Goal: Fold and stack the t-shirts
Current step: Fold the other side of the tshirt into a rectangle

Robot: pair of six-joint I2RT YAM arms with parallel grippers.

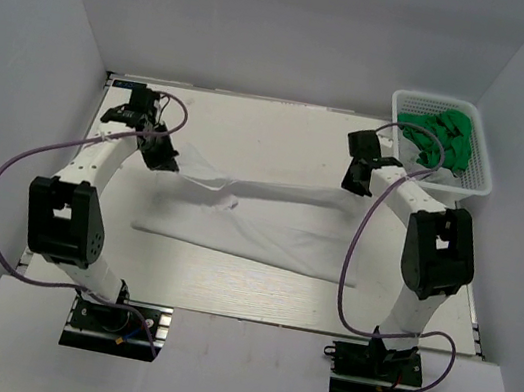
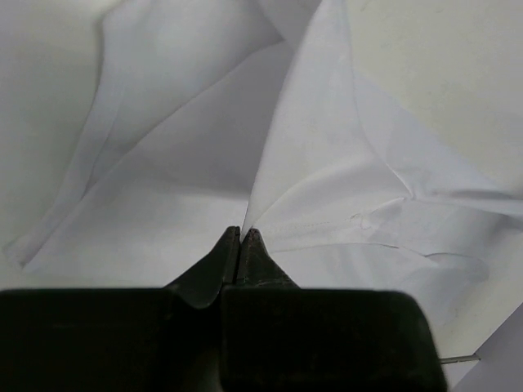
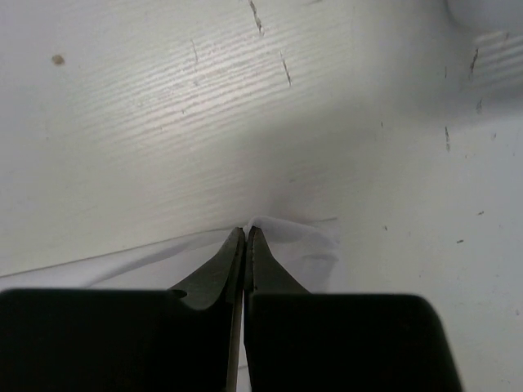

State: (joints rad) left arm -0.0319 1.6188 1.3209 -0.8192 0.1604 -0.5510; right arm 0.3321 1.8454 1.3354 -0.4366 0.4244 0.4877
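One white t-shirt (image 1: 279, 245) is lying across the middle of the table (image 1: 262, 135), with its near part resting flat and its far edge being held up, stretched between the two grippers. The left gripper (image 1: 161, 156) is pinching one end of that edge, its fingers pressed together on the cloth, and the right gripper (image 1: 353, 184) is nipping the other end the same way. Green t-shirts (image 1: 452, 138) are sitting bunched in the white mesh basket (image 1: 447, 184) at the table's far right corner, just beyond the right arm.
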